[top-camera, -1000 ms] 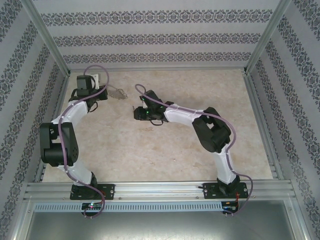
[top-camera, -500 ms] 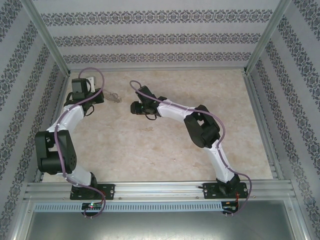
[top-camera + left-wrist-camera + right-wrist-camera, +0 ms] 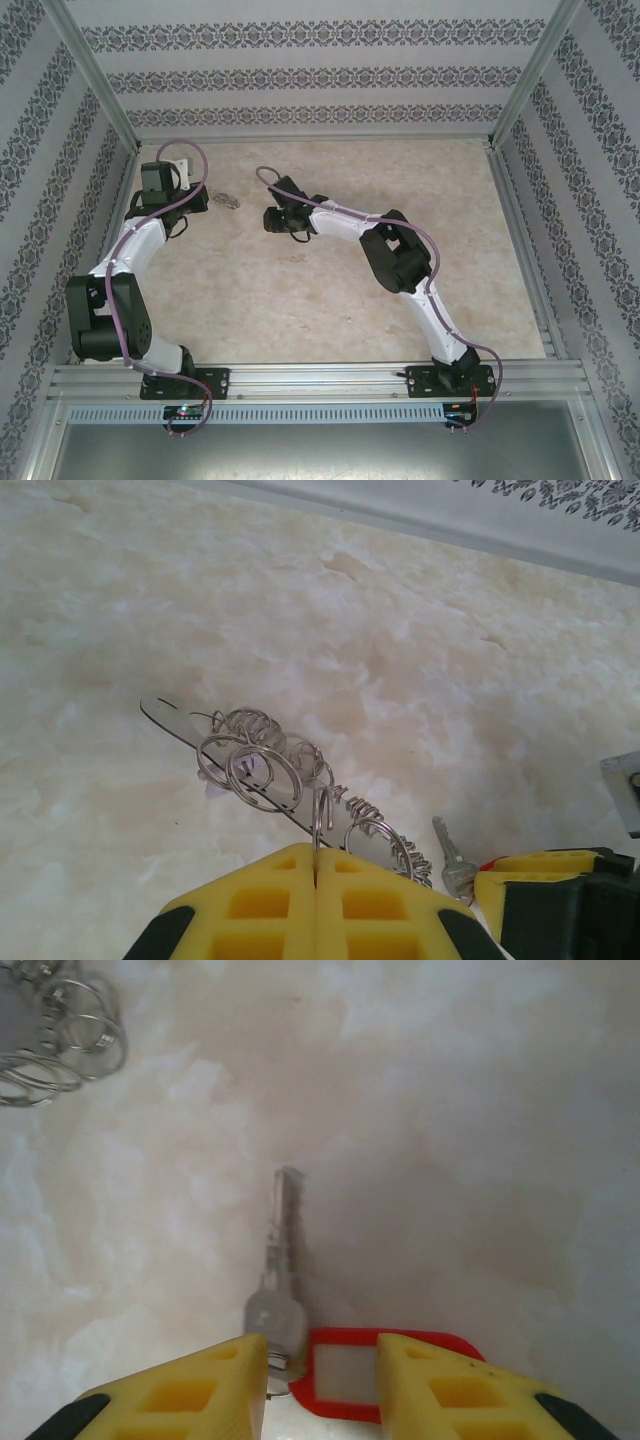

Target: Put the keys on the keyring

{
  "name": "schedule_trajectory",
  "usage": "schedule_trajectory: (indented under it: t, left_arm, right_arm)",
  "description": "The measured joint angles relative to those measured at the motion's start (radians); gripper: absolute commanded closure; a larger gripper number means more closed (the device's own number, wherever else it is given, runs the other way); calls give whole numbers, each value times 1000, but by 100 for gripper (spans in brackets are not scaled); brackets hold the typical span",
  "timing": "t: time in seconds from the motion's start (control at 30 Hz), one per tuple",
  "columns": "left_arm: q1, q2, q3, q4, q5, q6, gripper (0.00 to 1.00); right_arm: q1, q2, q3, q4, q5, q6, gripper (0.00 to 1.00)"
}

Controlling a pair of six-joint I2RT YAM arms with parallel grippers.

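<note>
Top view: left gripper point(image 3: 195, 200) near the far left corner of the table point(image 3: 300, 320), with the keyring point(image 3: 228, 200) just beside it. The right gripper point(image 3: 272, 218) is further from the left edge, near the keyring but apart from it. Left wrist view resolves what the top view cannot: yellow fingers point(image 3: 250, 905) pressed together, clamped on one wire loop of the keyring, whose bunched rings and flat metal strip trail over the table. Right wrist view: that gripper's fingers point(image 3: 180, 1400) stand apart, astride a red tag point(image 3: 350, 1372). A silver key point(image 3: 280, 1250) joined to the tag extends forward from them; whether they touch either cannot be told. Purple cables point(image 3: 190, 165) loop over both arms, and patterned walls point(image 3: 320, 80) enclose the table
</note>
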Motion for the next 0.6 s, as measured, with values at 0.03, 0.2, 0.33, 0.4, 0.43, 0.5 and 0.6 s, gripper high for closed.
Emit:
schedule_trajectory:
  t: [0.03,0.2,0.33,0.4,0.43,0.5,0.6]
  left_arm:
    - [0,-2,0,-1,1,0,100]
    - [0,-5,0,-3,7,0,100]
    - [0,-5,0,-3,12,1,100]
    - [0,-5,0,-3,15,1,100]
    - [0,-5,0,-3,15,2,100]
    - [0,-5,0,-3,15,4,100]
    - [0,-6,0,-4,15,6,100]
  right_arm:
    - [0,2,8,-6,4,0,67]
    - [6,30,68,-57,32,-16,65]
    - [25,59,132,-127,90,-31,68]
    - [34,66,153,-161,127,-50,69]
    - [40,66,158,-179,146,-58,69]
    - [48,65,158,-203,185,-83,69]
    - [56,47,125,-201,224,-123,69]
